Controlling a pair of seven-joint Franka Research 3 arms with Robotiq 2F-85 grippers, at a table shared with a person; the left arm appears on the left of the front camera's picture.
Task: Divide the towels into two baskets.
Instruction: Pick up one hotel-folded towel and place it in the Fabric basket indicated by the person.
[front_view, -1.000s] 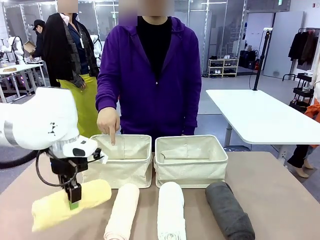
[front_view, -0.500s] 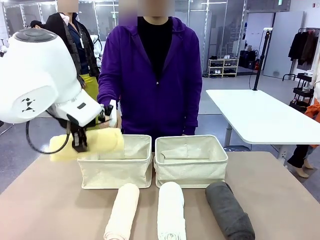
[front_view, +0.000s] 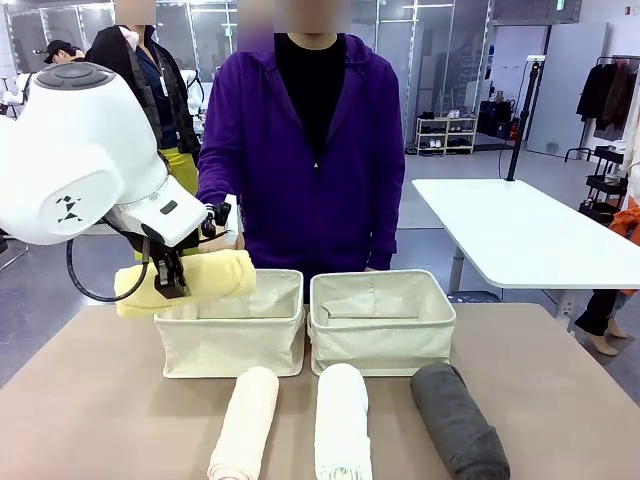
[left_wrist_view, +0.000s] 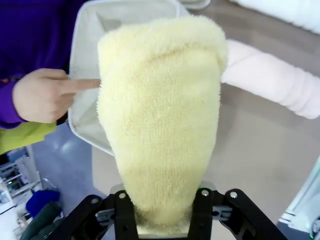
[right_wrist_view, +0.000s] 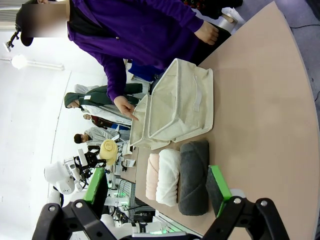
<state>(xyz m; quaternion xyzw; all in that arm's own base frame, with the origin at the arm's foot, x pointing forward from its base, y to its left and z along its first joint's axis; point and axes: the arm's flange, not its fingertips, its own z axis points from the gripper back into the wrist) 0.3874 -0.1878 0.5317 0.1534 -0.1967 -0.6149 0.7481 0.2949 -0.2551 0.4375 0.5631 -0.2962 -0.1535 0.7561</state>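
Currently the left gripper (front_view: 168, 288) has its jaws clamped on the pale yellow towel (front_view: 190, 280), gripping it near mid-length, with the roll lying roughly horizontal in the air. The towel sits above the far-left rim of the left basket (front_view: 230, 340): one end is over the basket opening and the other overhangs past its left side. In the left wrist view the left gripper (left_wrist_view: 162, 220) has both fingers pressed into the yellow towel (left_wrist_view: 160, 125), and the roll extends away from the camera over the left basket (left_wrist_view: 85, 45). The person's hand (left_wrist_view: 42, 95) is at the basket's far edge with the index finger out, its tip right at the towel's side; I can't tell if they touch. The right basket (front_view: 385, 345) stands just beside the left one, and their walls are close or touching. On the table (front_view: 560, 400), in front of the baskets, three rolls lie side by side with their ends toward the camera: the cream towel (front_view: 245, 425) in front of the left basket, the white towel (front_view: 342, 425) in front of the gap and right basket, and the charcoal towel (front_view: 458, 420) at the right, angled slightly. The right gripper (right_wrist_view: 157, 185) has its jaws apart with nothing between the green pads; it is off to the side of the table, looking across at the charcoal roll and both baskets.
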